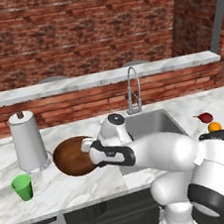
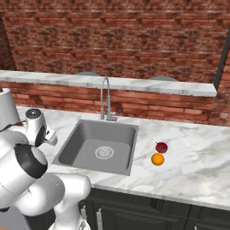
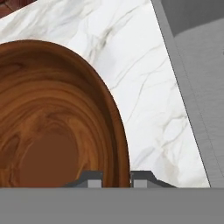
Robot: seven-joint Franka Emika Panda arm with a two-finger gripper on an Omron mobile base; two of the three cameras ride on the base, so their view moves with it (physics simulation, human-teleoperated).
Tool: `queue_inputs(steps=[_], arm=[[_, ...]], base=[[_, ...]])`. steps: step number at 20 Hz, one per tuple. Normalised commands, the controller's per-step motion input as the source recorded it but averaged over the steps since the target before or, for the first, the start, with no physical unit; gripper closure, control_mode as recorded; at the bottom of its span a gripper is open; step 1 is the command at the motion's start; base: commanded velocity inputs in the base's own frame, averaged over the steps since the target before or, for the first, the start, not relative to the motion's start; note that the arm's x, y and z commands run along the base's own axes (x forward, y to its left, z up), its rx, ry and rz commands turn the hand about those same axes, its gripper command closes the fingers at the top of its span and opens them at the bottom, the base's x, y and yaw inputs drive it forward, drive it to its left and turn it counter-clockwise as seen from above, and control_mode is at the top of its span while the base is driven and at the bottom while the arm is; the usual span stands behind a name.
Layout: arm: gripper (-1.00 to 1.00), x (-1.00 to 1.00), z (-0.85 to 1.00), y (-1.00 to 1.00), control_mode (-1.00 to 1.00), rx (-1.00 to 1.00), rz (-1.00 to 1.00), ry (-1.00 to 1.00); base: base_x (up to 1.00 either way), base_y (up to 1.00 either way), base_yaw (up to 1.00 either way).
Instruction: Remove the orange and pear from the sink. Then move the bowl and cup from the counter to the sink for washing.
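Pincer (image 3: 117, 178) clamps upright bowl's (image 3: 52, 118) rim, mouth facing up, on counter (image 3: 144, 96).

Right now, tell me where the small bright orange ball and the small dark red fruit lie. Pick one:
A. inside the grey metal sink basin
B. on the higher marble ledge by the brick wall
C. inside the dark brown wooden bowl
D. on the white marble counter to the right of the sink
D: the small bright orange ball and the small dark red fruit sit side by side on the white marble counter, right of the grey metal sink basin.
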Motion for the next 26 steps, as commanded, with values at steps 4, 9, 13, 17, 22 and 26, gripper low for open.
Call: queue_inputs(steps=[4, 9, 13, 17, 22, 26], arm=[[1.00, -0.10, 0.21, -0.24, -1.00, 0.11, -0.02, 0.00], [1.00, -0.14, 0.23, -0.29, -1.00, 0.07, -0.01, 0.00], [1.00, -0.13, 0.23, -0.29, -1.00, 0.02, -0.01, 0.02], [1.00, -0.10, 0.23, -0.31, -1.00, 0.01, -0.01, 0.06], [1.00, -0.05, 0.22, -0.25, -1.00, 0.00, -0.01, 0.10], [1.00, -0.03, 0.18, -0.30, -1.00, 0.00, -0.02, 0.12]], base=[[0.00, 0.00, 0.00], [0.00, 0.00, 0.00], [0.00, 0.00, 0.00], [0.00, 0.00, 0.00], [0.00, 0.00, 0.00], [0.00, 0.00, 0.00]])
